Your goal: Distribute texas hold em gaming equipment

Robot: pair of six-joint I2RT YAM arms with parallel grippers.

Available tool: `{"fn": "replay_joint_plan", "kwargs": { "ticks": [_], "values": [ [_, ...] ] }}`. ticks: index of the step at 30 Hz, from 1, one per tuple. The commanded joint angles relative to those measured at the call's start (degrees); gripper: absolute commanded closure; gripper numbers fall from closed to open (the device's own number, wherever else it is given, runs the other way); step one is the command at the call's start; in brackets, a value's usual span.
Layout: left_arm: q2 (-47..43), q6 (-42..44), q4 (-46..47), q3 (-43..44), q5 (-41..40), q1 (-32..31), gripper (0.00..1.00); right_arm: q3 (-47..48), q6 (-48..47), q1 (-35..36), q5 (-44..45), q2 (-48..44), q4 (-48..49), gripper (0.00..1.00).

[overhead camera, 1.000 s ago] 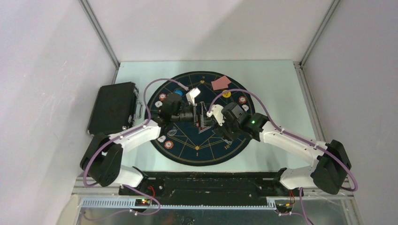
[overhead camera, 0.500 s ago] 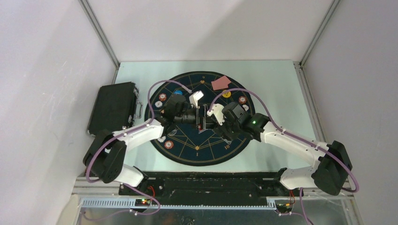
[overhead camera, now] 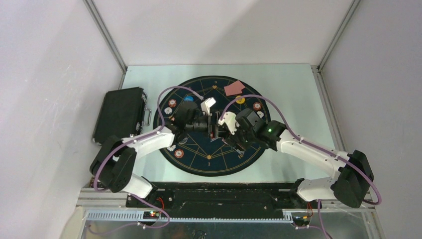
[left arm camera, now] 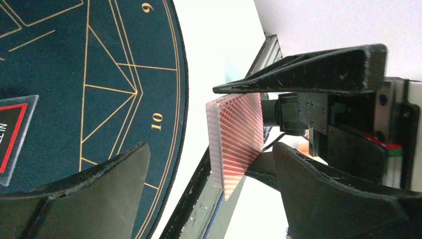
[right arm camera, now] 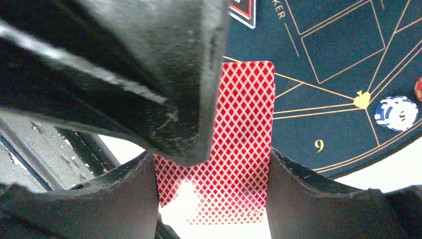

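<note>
Two arms (overhead camera: 149,141) (overhead camera: 308,151), one black case (overhead camera: 119,114), one round mat (overhead camera: 214,164), one yellow chip (overhead camera: 240,100), one raised card (right arm camera: 239,124)

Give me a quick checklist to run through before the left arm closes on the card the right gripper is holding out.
1. Right gripper grips the playing card: ok, the card's edges sit against both of its fingers.
2. Left gripper open: ok, its fingers are wide apart.
3. Card between the left fingers: ok in the left wrist view.
4. Card off the mat: ok, it looks raised above it.
5. One card or several: cannot tell.
6. Card face: cannot tell, only the patterned back shows.
</note>
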Motion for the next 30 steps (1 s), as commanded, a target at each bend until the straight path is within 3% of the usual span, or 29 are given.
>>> {"fn": "replay_joint_plan", "kwargs": {
  "ticks": [1, 9, 18, 30],
  "values": [
    [1.78, 0.34, 2.38, 2.39, 1.74, -0.08, 0.00, 1.26, -0.81, 0.32, -2.02, -2.05, 3.01, 1.00],
    [4.22, 1.00, 0.79, 3.64, 1.58, -0.47, 0.01, 1.29, -0.80, 0.36, -2.22, -2.74, 3.19, 1.00],
    [1.96, 3.50, -4.23, 1.94, -1.49, 1.78, 0.16, 1.21, -0.57, 0.37, -1.91, -3.21, 2.67, 1.00],
    [-2.21, 1.89, -2.13, 0.57, 0.74, 2.77, 0.37, 1.27, -0.54, 0.33, -1.05, -2.82, 2.87, 1.00]
  ]
}}
